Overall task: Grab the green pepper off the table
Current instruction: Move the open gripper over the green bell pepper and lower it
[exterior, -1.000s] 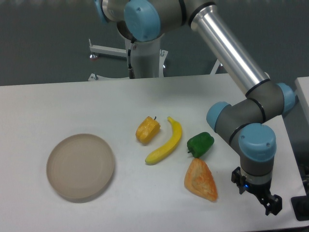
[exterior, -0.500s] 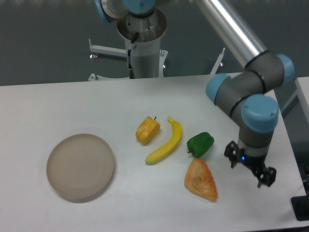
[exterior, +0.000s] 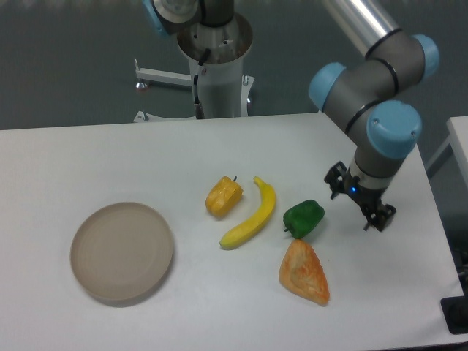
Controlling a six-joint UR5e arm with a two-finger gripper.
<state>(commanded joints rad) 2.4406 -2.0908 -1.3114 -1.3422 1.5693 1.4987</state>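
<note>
The green pepper (exterior: 303,219) is small, glossy and dark green, and lies on the white table (exterior: 110,153) right of centre. My gripper (exterior: 360,199) hangs just right of the pepper and slightly higher in the image, apart from it. Its two black fingers are spread and hold nothing.
A yellow banana (exterior: 251,214) and an orange-yellow pepper (exterior: 223,196) lie left of the green pepper. An orange wedge-shaped piece (exterior: 303,273) lies just in front of it. A round beige plate (exterior: 122,252) sits at the left. The robot base (exterior: 219,69) stands behind the table.
My gripper has moved from near the table's front right corner back and to the left, ending beside the green pepper. The objects on the table have not moved.
</note>
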